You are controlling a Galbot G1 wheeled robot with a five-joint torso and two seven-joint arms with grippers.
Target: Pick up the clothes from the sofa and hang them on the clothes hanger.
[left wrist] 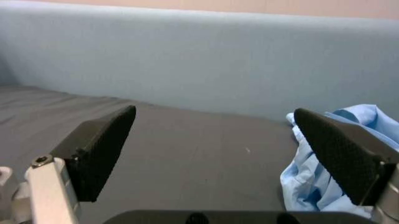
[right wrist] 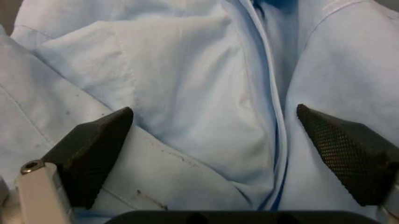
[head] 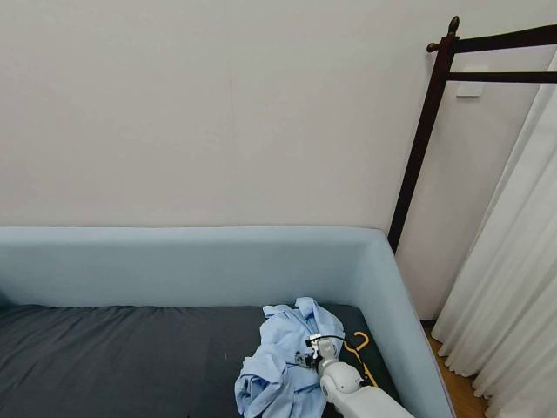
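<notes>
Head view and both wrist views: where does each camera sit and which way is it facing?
Head view: on the head, looking forward and down at the sofa, blue shirt and rack; right arm and right claw show at the bottom.
Left wrist view: on the left wrist, low over the dark seat, facing the backrest; left claw open in front.
Right wrist view: on the right wrist, close to the blue shirt, facing it; right claw open.
Shared: all three see the blue shirt; head and left wrist also see the backrest.

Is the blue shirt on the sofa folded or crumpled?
Crumpled: the blue shirt lies bunched on the sofa, the open right gripper over its folds, the open left gripper beside it.
</notes>
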